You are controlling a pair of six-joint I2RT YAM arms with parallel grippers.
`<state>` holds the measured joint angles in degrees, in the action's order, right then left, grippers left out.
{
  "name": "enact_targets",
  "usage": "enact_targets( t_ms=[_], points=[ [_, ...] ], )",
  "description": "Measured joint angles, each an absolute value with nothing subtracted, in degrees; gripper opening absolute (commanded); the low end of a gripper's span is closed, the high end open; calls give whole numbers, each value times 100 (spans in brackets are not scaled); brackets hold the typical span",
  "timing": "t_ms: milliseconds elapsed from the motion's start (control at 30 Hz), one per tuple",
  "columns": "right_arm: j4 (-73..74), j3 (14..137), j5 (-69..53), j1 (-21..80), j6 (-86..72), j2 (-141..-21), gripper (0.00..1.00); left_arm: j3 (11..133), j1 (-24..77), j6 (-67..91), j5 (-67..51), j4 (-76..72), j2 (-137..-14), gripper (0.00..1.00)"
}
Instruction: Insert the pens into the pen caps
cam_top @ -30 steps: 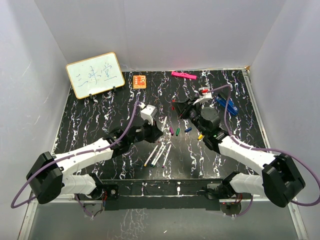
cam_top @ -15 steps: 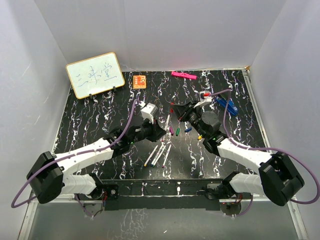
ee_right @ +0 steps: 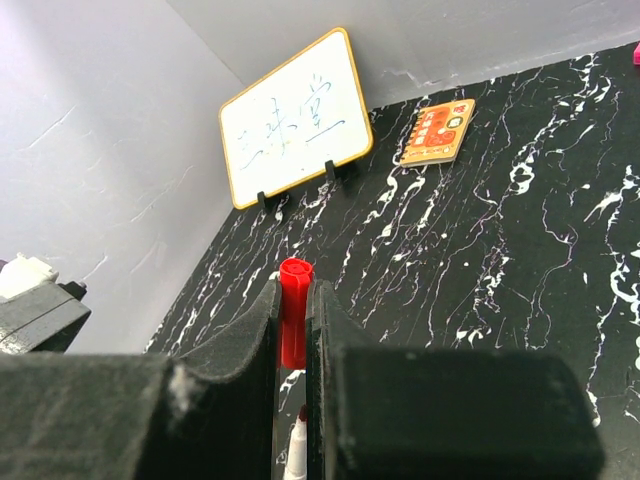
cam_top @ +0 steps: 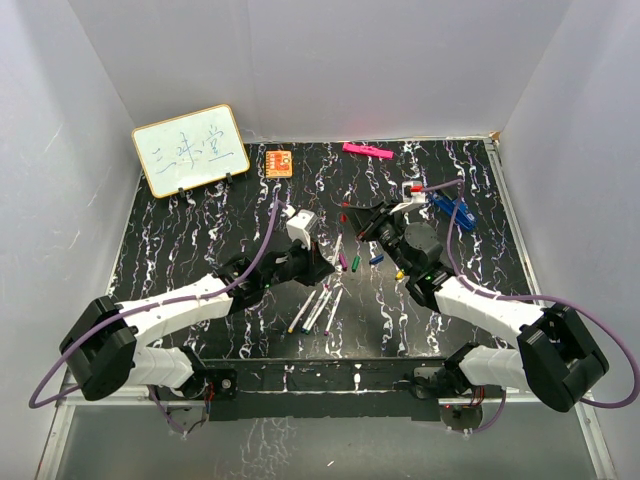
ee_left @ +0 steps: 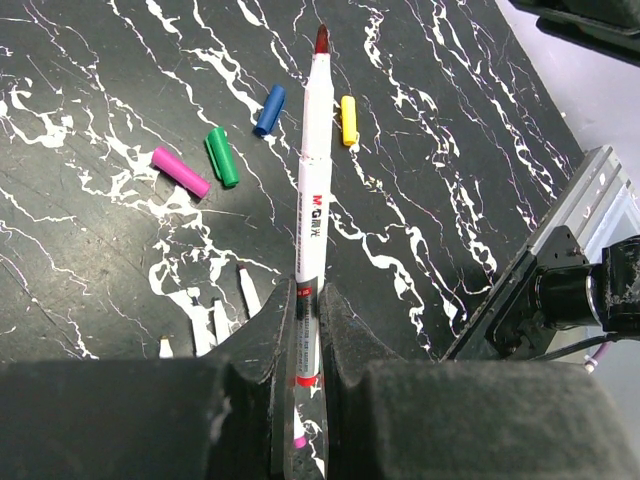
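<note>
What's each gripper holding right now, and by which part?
The left gripper holds the red-tipped pen by the rear of its barrel, tip pointing away. The right gripper pinches the red cap by its sides, one end sticking out.

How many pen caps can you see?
5: magenta plastic cap, green cap, blue cap, yellow cap lying on the black marbled table; red cap clamped in the right gripper.

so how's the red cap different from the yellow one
The red cap is pinched in the right gripper; the yellow cap lies loose on the table. The red cap pokes past the fingertips; the yellow cap lies flat beside a blue cap. Both are short stubby caps.
</note>
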<state>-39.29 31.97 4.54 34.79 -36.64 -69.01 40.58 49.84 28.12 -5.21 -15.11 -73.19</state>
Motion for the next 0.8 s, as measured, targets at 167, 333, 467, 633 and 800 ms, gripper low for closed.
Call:
enact_targets(
  t_ms=[167,333,467,633,800],
  points=[
    [-3940,3129,443,3479,-3741,-6901,0,4038,4984,2812,-491,-1549,-7319,0],
    [-3913,3004,410,3479,-3789,-6904,0,4038,4984,2814,-484,-1599,-7319,0],
    [-3922,2961,388,3479,-3811,-6906,0,4038,4984,2812,-443,-1614,-7319,0],
    [-3929,2934,392,3479,-3824,-6906,0,4038,4984,2814,-434,-1627,-7319,0],
    [-3929,2934,395,3479,-3826,-6912,0,4038,4984,2814,-462,-1632,-7380,0]
  ],
)
